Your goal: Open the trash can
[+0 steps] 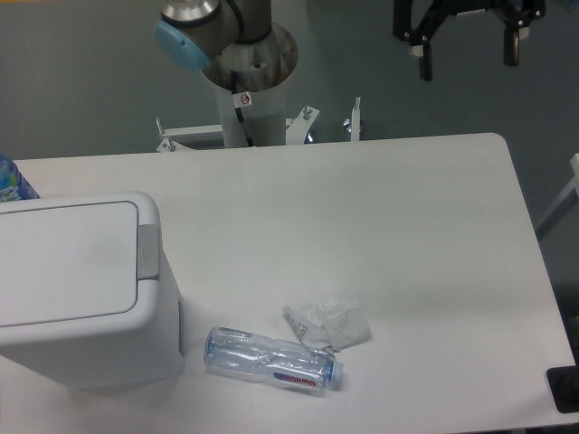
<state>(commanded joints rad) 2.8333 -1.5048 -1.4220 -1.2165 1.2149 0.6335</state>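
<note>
The gripper (468,54) hung with fingers spread, well apart from the bin (81,289), whose lid (63,258) lay closed. A bottle (271,359) lay just beside it.

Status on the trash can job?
Gripper high above the far edge, jaws open, empty. Trash can lid shut, push tab untouched. Path clear.

matt white plastic trash can (77,298), clear crinkled plastic bottle (271,360).
</note>
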